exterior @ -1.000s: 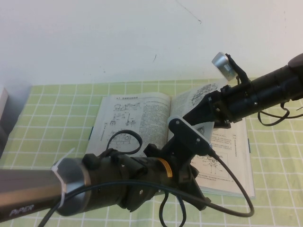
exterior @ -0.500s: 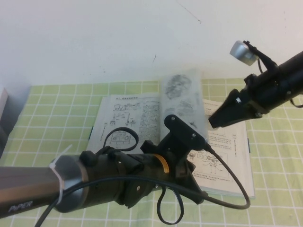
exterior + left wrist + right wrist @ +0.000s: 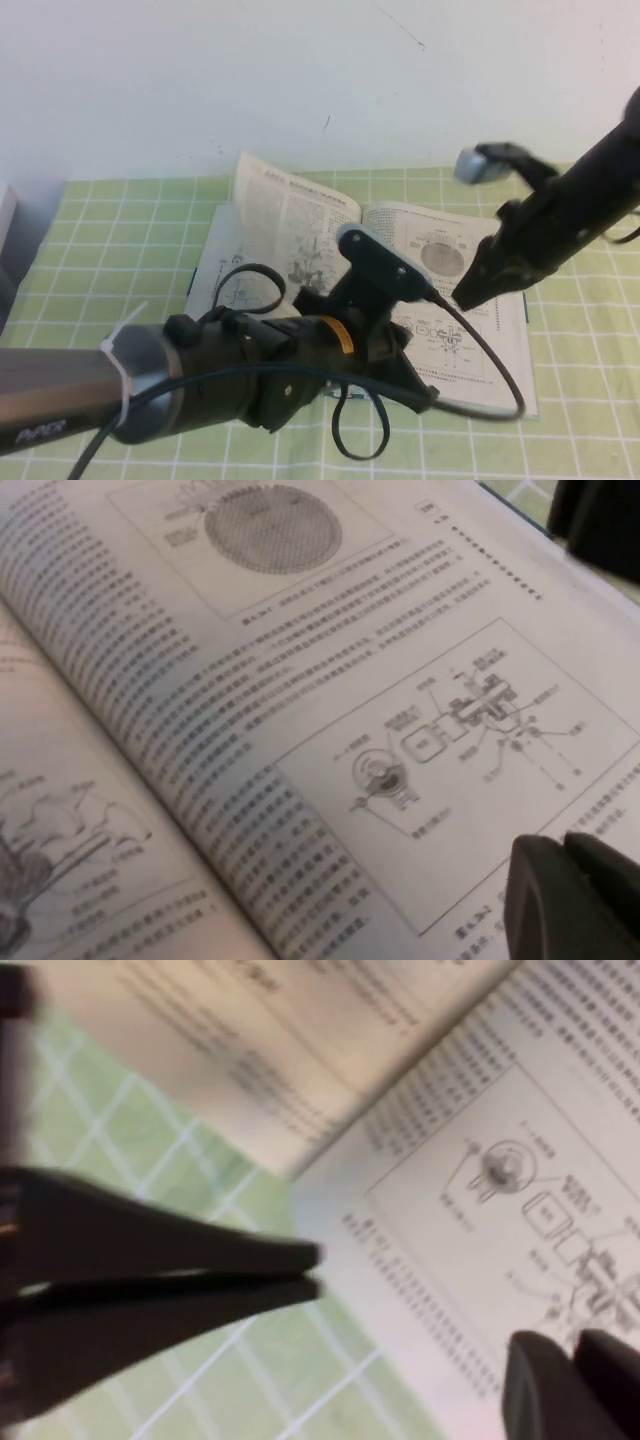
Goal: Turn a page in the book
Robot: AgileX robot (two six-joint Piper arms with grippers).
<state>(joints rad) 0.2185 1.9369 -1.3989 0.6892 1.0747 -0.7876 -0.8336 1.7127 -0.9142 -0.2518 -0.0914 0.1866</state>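
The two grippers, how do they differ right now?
The right gripper hangs raised over the book's right-hand side, near its outer edge; the left gripper is raised too, over a lower diagram. The right one's arm comes in from the right; the left one's crosses the foreground. Both are shut, holding nothing.

Plain white wall [image 3: 200, 80] with faint marks behind a green-and-white checked tablecloth [image 3: 90, 230].

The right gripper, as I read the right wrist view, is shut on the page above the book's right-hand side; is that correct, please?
Not quite: the right gripper is shut, but on nothing. The right wrist view shows its tips pressed together with no paper between them, above the book's right-hand side. The page stands free over the left half. The left gripper hangs raised over the right-hand side.
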